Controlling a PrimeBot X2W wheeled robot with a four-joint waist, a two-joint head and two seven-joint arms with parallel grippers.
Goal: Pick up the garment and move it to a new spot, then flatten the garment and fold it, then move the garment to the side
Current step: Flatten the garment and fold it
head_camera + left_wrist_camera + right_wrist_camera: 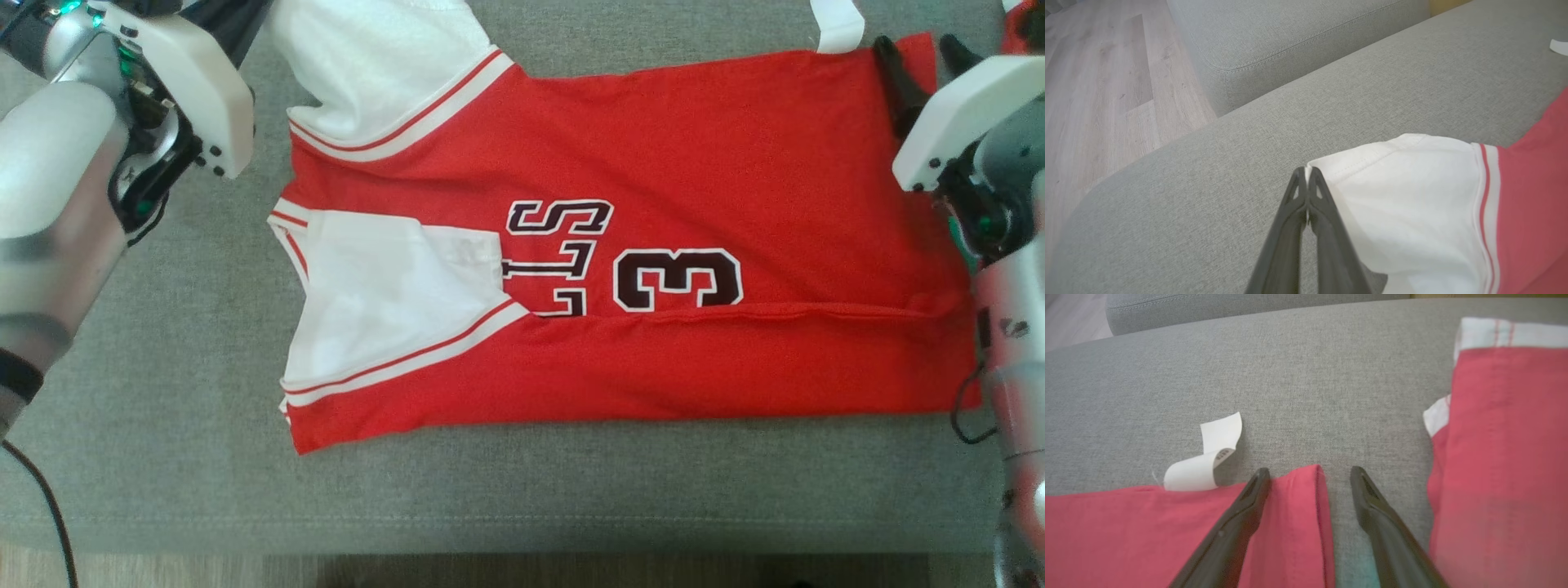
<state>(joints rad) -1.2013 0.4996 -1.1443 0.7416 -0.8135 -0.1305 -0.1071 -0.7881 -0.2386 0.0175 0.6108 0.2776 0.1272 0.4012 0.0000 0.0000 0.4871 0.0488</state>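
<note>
Your garment, a red jersey with white sleeves and a "3" on it, lies spread flat on the grey sofa cushion. Its collar end is toward your left and its hem toward your right. The near long edge is folded over onto the body.

Your left tool is closed tight. Its two fingers pinch the hem edge of the far white sleeve, and that sleeve is lifted a bit off the cushion. Wood floor lies beyond the cushion edge.

Your right tool is spread wide and holds nothing. It sits at the far hem corner, one finger over the red cloth, the other over bare cushion. A curled white tag sticks out just beside that corner. A second red cloth lies close by on the cushion, apart from the garment.
</note>
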